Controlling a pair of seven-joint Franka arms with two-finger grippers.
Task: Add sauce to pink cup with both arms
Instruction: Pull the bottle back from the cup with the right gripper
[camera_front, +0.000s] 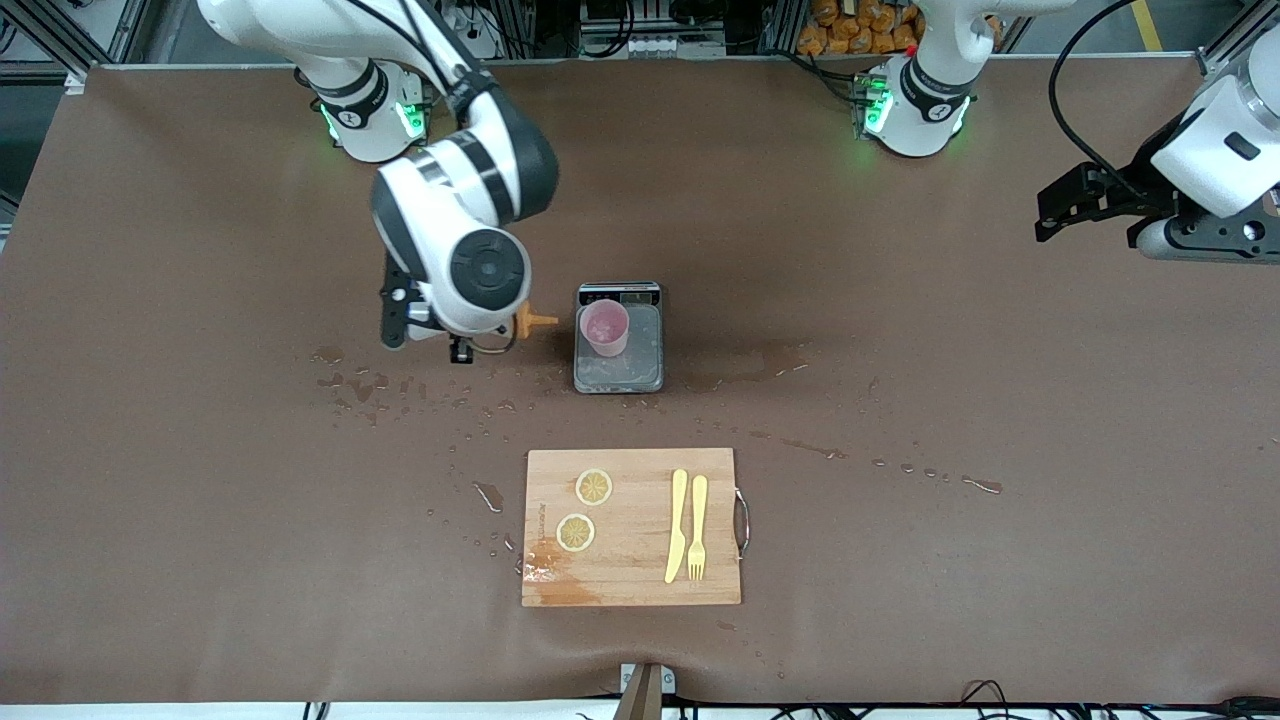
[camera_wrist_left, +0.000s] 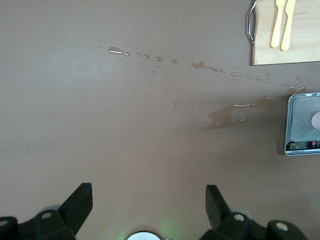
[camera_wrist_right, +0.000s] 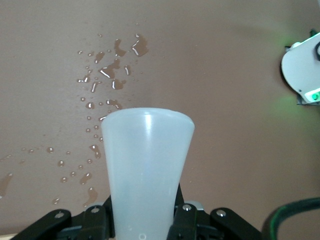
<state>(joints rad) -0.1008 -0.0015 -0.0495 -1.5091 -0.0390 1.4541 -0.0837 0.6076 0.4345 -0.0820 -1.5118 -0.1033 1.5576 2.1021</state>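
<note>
Holding sauce bottle (camera_wrist_right: 147, 170) sideways in our right tool (camera_wrist_right: 145, 222), fingers clamped on its whitish body, orange nozzle (camera_front: 534, 321) pointing toward pink cup (camera_front: 606, 328). Nozzle tip is stopping just beside scale (camera_front: 620, 375), not over cup rim. Pink cup is standing upright on scale, near surface middle. We are keeping left tool (camera_wrist_left: 149, 200) wide open, gripping nothing, waiting over bare brown surface (camera_front: 200, 500) at left arm's end. Wet drops (camera_wrist_right: 107, 70) are lying under right tool.

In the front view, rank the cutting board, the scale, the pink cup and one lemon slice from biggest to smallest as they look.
1. cutting board
2. scale
3. pink cup
4. lemon slice, clearly smaller-looking than the cup
</note>
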